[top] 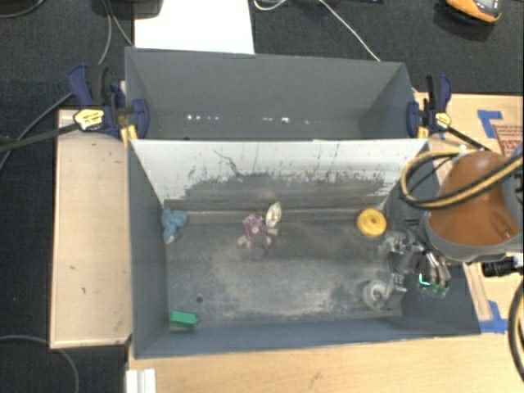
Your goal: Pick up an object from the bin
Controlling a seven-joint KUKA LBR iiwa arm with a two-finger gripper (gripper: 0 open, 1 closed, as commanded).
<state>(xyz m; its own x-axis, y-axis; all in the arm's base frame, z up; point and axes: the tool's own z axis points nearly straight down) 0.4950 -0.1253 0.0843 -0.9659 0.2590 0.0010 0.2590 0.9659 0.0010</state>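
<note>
Looking down from my station, I take the grey metal bin point(270, 88) first: its sloped walls close in on a worn floor, and most of that floor is bare, above all the wide middle and the front stretch.

My arm point(479, 207), with its orange cover and looped cables, comes in over the right rim and hangs above the right wall. The gripper point(403, 278) sits low in the front right corner, close to the right wall and not far from the front one, so there is little room on those two sides and plenty to the left. I cannot tell whether the tool is spread or pressed together; the metal parts there blur into one another.

A small purple and white figure point(260, 226) lies near the back wall, about mid-width, with clear floor all round it. A yellow disc point(371, 223) lies at the back right, near the foot of the back wall and close to the gripper. A pale blue lump point(172, 222) rests in the back left corner against the left wall. A green block point(183, 320) lies in the front left corner. Smallest, a silvery round piece point(377, 294) lies just beside the gripper's tip, on its left; whether they touch I cannot tell.
</note>
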